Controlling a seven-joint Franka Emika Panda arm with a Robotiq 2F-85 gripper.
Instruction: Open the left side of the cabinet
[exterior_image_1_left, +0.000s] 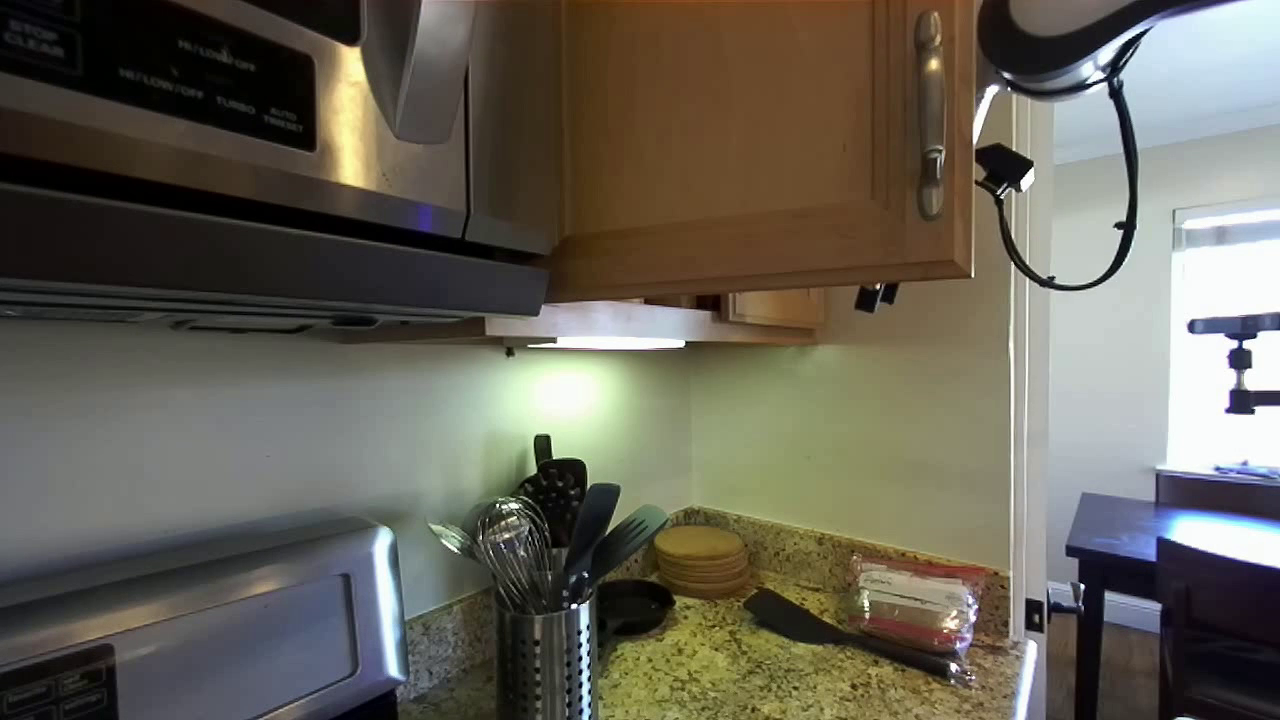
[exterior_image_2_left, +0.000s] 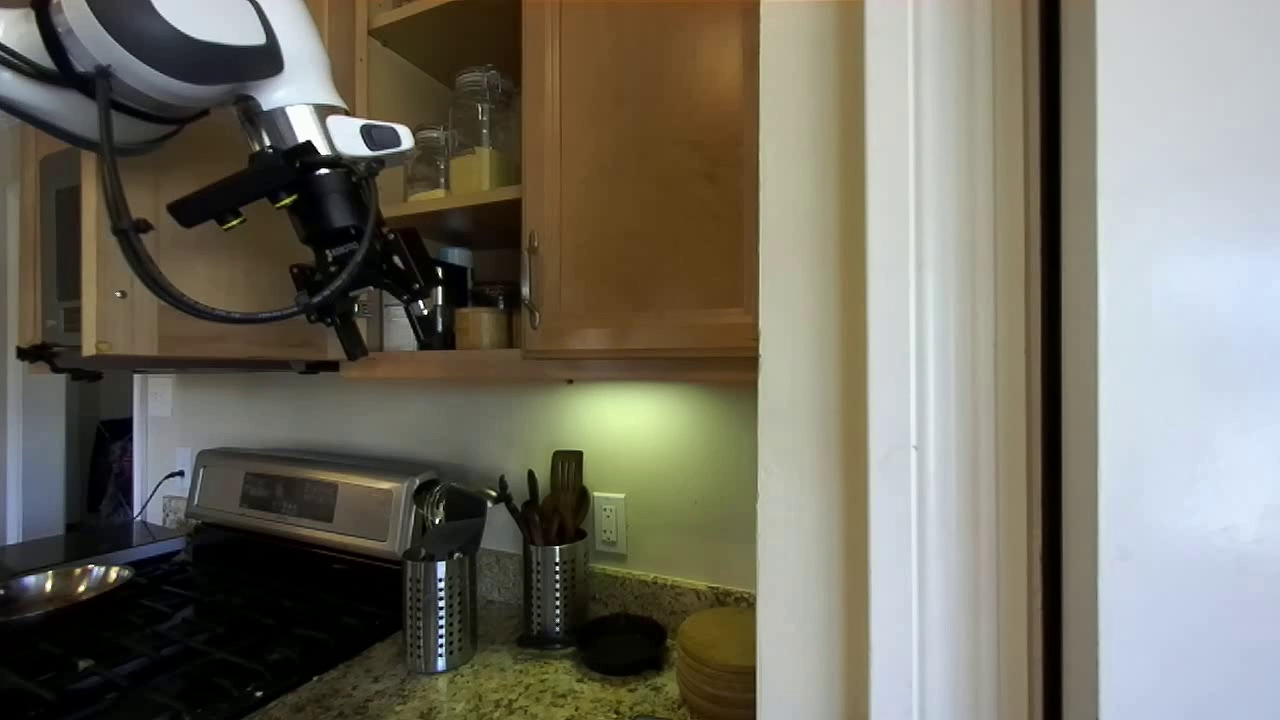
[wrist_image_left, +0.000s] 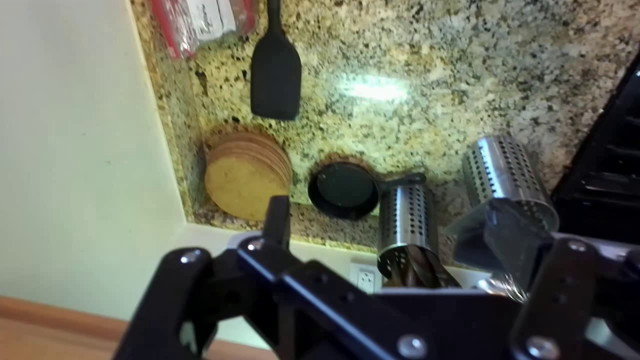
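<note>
The light-oak cabinet (exterior_image_2_left: 445, 366) has its left side, a flat door (exterior_image_1_left: 720, 120), swung wide open. Its silver bar handle (exterior_image_1_left: 930, 115) is near the door's free edge. In an exterior view the door's inner face (exterior_image_2_left: 225, 262) shows behind my arm. The matching other door (exterior_image_2_left: 640, 180) is shut, with its own handle (exterior_image_2_left: 532, 280). My gripper (exterior_image_2_left: 392, 335) points down in front of the open compartment, beside the open door. Its fingers are apart with nothing held. In an exterior view the door hides most of the gripper. The wrist view shows the open jaws (wrist_image_left: 400, 217) above the counter.
Glass jars (exterior_image_2_left: 482, 130) and containers stand on the cabinet shelves. The microwave (exterior_image_1_left: 340, 190) is beside the open door. Below are the stove (exterior_image_2_left: 120, 630), metal utensil holders (exterior_image_2_left: 440, 612), a small black pan (wrist_image_left: 345, 190), round boards (wrist_image_left: 245, 180), a spatula (wrist_image_left: 275, 77) and a bag (exterior_image_1_left: 915, 605).
</note>
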